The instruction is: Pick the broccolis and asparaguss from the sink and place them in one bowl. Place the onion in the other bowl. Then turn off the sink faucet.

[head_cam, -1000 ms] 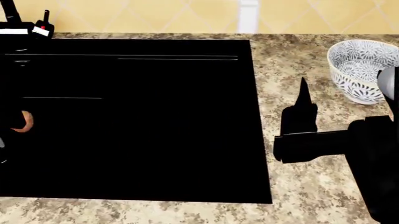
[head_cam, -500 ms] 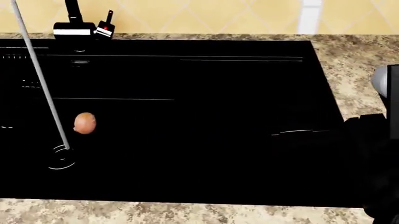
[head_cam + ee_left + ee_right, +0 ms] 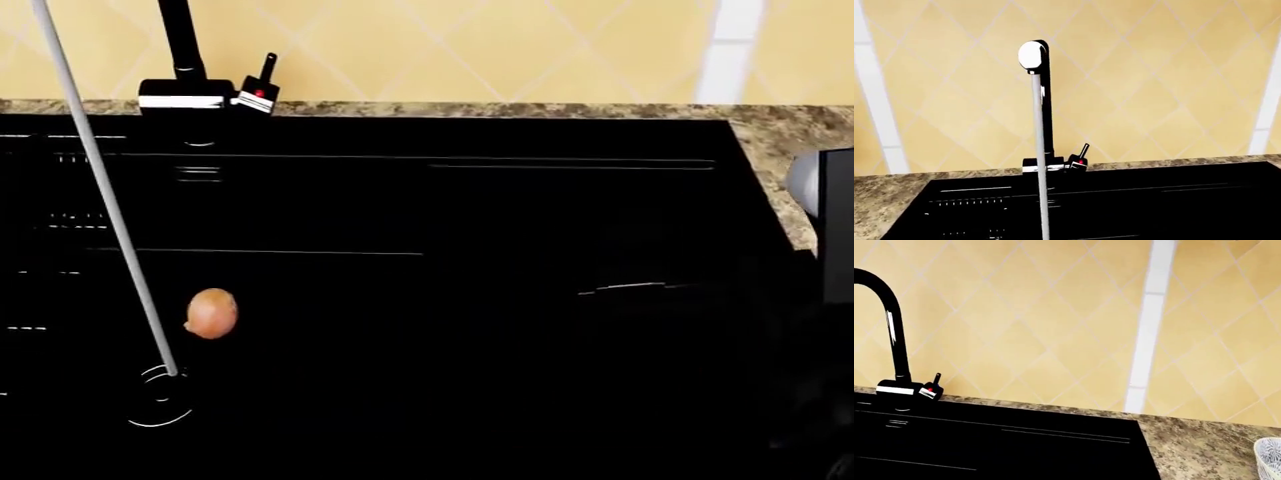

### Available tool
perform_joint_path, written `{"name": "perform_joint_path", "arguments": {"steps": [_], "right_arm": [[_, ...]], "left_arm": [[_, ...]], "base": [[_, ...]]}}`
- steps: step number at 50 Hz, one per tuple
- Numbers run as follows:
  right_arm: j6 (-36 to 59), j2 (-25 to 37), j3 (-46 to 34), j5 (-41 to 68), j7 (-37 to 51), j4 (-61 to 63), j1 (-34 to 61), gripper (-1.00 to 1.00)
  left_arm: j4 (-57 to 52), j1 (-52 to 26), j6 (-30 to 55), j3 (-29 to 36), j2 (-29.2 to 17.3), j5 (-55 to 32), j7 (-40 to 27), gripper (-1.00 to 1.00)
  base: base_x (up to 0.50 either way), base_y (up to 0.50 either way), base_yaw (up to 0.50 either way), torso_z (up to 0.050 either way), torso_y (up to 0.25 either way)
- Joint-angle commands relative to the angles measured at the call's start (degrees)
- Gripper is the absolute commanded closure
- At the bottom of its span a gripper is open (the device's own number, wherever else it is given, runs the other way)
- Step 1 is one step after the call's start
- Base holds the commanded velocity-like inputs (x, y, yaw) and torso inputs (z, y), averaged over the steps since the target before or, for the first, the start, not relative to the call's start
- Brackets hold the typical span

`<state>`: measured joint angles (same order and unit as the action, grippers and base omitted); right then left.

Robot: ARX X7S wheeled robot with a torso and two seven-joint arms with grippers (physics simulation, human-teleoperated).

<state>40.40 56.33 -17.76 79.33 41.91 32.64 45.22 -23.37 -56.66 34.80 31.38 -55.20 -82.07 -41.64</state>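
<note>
While water runs beside the onion [image 3: 211, 313], neither gripper's state can be told.

A speckled counter [image 3: 1201, 440] holds a black sink [image 3: 467, 300]; a patterned bowl [image 3: 1269, 455] stands right of the sink's back corner.

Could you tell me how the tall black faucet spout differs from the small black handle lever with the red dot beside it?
The tall black faucet spout rises high and curves over at its top, with water streaming from it; the small black handle lever with the red dot is short and straight. The spout stands upright, while the lever tilts away from it. The spout is plain black; the lever carries a red mark. Both are glossy black and sit together at the black sink rear edge.
</note>
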Motion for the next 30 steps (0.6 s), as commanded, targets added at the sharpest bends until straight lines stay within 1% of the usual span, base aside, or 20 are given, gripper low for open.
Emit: {"name": "perform_joint_path", "arguments": {"steps": [1,11,21,24,30], "right_arm": [[-1.3,-0.2,0.7,-1.5,-1.1,0.1,-1.9,-1.00],[-1.9,0.2,1.0,-2.0,-1.4,0.4,-2.8,-1.00],[-2.1,0.1,1.1,-1.9,-1.2,0.1,-3.4,-1.00],[-1.8,0.0,1.1,-1.4,-1.0,0.0,-3.0,-1.00],[-1.9,-0.1,1.0,-1.5,-1.1,0.1,-3.0,-1.00]], "left_arm": [[-0.3,-0.2,0.3,-0.2,0.4,-0.4,0.5,-1.00],[-0.9,-0.2,0.5,0.1,1.3,-0.5,-0.5,-1.00],[-1.5,0.5,0.2,0.1,1.3,-0.4,-0.9,-1.00],[-2.1,0.9,0.0,0.1,1.3,-0.3,-1.3,-1.00],[-1.6,1.0,-0.1,-0.4,0.1,-0.4,-0.2,-1.00]], "base": [[0.35,0.16,0.00,0.000,0.000],[0.36,0.05,0.00,0.000,0.000],[0.40,-0.07,0.00,0.000,0.002],[0.22,0.00,0.00,0.000,0.000],[0.01,0.00,0.00,0.000,0.000]]}}
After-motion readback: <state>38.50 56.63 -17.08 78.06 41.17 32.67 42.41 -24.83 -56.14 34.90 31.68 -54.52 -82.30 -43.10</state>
